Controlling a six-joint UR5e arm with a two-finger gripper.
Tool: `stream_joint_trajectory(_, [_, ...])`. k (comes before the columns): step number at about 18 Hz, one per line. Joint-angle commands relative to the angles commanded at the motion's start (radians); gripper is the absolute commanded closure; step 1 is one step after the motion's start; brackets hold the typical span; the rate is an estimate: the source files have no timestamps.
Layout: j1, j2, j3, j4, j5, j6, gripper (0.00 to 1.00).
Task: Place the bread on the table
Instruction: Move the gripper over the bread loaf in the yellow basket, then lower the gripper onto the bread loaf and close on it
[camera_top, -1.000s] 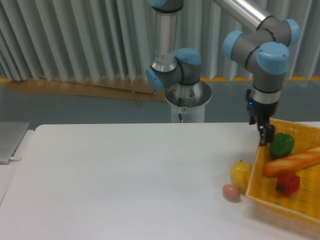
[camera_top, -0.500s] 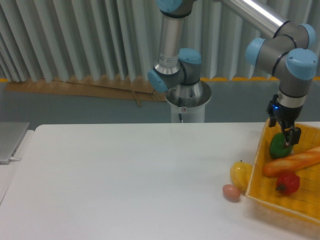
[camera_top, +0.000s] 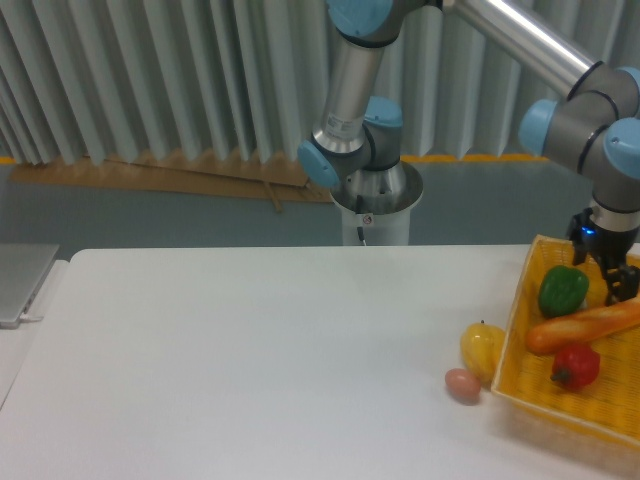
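Nearest the front edge of the table (camera_top: 250, 350), toward its right side, one small pinkish egg-shaped item (camera_top: 462, 384) lies on the white surface. Just behind it and to its right sits one yellow rounded fruit (camera_top: 482, 346), pressed against the left wall of the yellow woven basket (camera_top: 520, 385), which occupies the table's right edge and runs out of view.

Inside the basket there is one red pepper (camera_top: 575, 365) toward the front. Just behind it lies the one bread (camera_top: 585, 325), a single orange-brown baguette; its long axis runs roughly left to right across the basket, tilted so that the left end is lower in the picture and the right end rises toward the far right, where it is cut off by the frame. It rests in the basket, not on the table surface. Behind the bread's left half stands one green pepper (camera_top: 563, 290).

At the basket's far side the gripper (camera_top: 622, 288) points downward just above the bread's right portion, beside the green pepper. Its dark fingers are fully open and nothing is clamped in them, though they are small and partly at the frame edge.

One arm base (camera_top: 376, 205) stands beyond the table's far edge, near its middle.
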Motion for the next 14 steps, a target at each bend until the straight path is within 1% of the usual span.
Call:
stream_joint_trajectory(2, [0.011, -0.014, 0.006, 0.008, -0.002, 0.000, 0.00])
stream_joint_trajectory(7, [0.018, -0.066, 0.006, 0.058, -0.006, 0.000, 0.00])
stream_joint_trajectory(11, [0.014, -0.074, -0.014, 0.054, -0.006, 0.002, 0.00])
stream_joint_trajectory(14, [0.009, -0.075, -0.043, 0.052, -0.008, 0.002, 0.00])
